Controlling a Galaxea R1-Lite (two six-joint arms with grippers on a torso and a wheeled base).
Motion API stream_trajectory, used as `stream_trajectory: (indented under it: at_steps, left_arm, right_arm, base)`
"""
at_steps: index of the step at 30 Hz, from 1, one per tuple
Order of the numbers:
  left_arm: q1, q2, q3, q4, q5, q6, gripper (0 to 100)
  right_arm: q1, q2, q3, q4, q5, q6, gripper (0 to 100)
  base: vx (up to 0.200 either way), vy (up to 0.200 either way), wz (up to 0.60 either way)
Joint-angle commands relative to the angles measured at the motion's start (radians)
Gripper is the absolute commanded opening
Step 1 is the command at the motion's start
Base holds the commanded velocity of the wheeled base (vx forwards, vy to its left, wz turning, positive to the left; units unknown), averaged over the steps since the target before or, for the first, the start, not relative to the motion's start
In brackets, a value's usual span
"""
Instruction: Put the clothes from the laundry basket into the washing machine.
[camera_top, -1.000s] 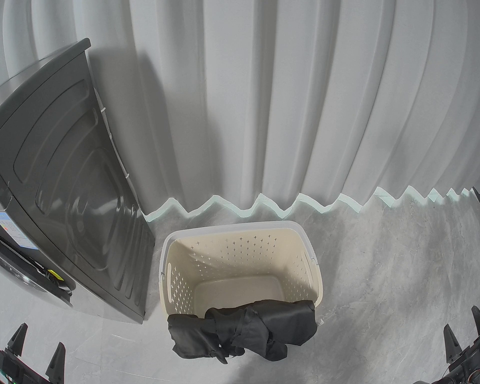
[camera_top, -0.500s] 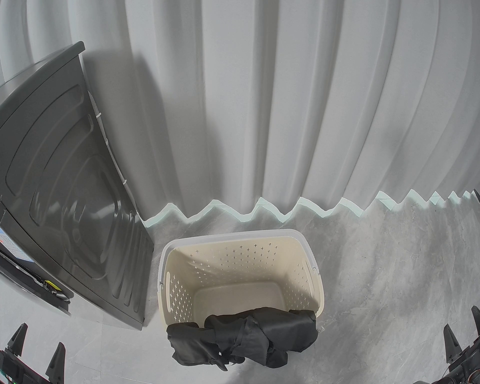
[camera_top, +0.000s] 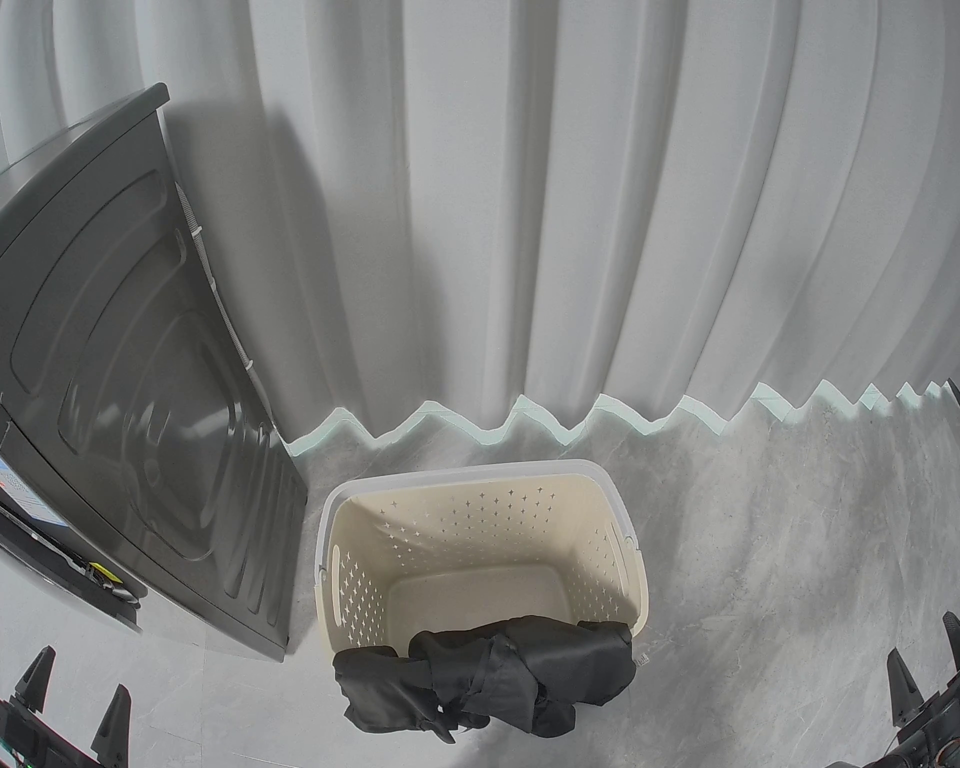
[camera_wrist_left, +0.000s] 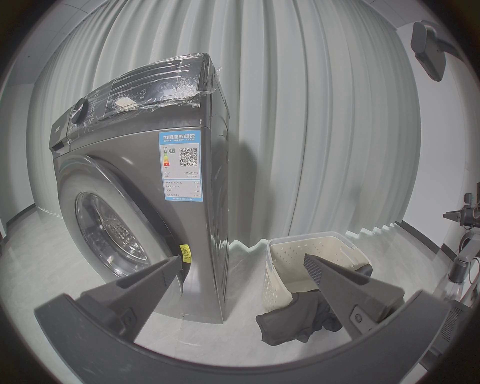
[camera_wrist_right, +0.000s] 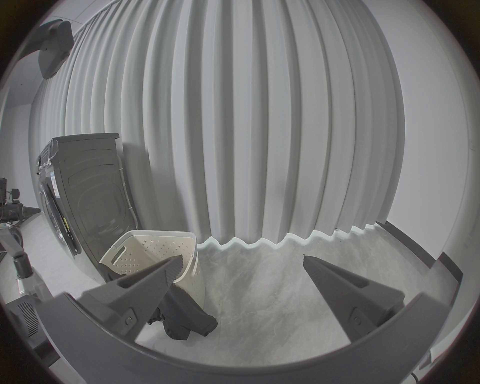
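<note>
A cream laundry basket stands on the floor before the curtain. A black garment hangs over its near rim, partly outside. The grey washing machine stands to the basket's left, side panel toward it, its round door facing away from the basket. My left gripper is open at the bottom left, short of the machine. My right gripper is open at the bottom right, well away from the basket.
White pleated curtains hang behind everything, reaching the grey marbled floor. Open floor lies to the right of the basket and in front of it.
The whole head view shifted between the earliest frame and half a second ago, so the camera moved; basket and machine sit slightly lower and further left. Nothing differs since then.
</note>
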Motion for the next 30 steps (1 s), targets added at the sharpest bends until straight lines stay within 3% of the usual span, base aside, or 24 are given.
stream_trajectory:
  at_steps: [1, 10, 16, 30]
  left_arm:
    - [0.0, -0.018, 0.015, 0.0, 0.0, 0.0, 100]
    - [0.0, -0.018, 0.015, 0.0, 0.0, 0.001, 100]
    - [0.0, -0.018, 0.015, 0.0, 0.0, 0.001, 100]
    - [0.0, -0.018, 0.015, 0.0, 0.0, 0.001, 100]
  right_arm:
    - [0.0, -0.016, 0.018, -0.002, 0.0, -0.001, 100]
    - [0.0, -0.016, 0.018, 0.0, 0.0, -0.001, 100]
    - [0.0, -0.016, 0.018, 0.0, 0.0, -0.001, 100]
    - [0.0, -0.016, 0.018, -0.002, 0.0, -0.001, 100]
  base:
    - [0.2, 0.0, 0.0]
    - [0.0, 0.0, 0.0]
    - [0.0, -0.2, 0.0]
    - [0.029, 0.0, 0.0]
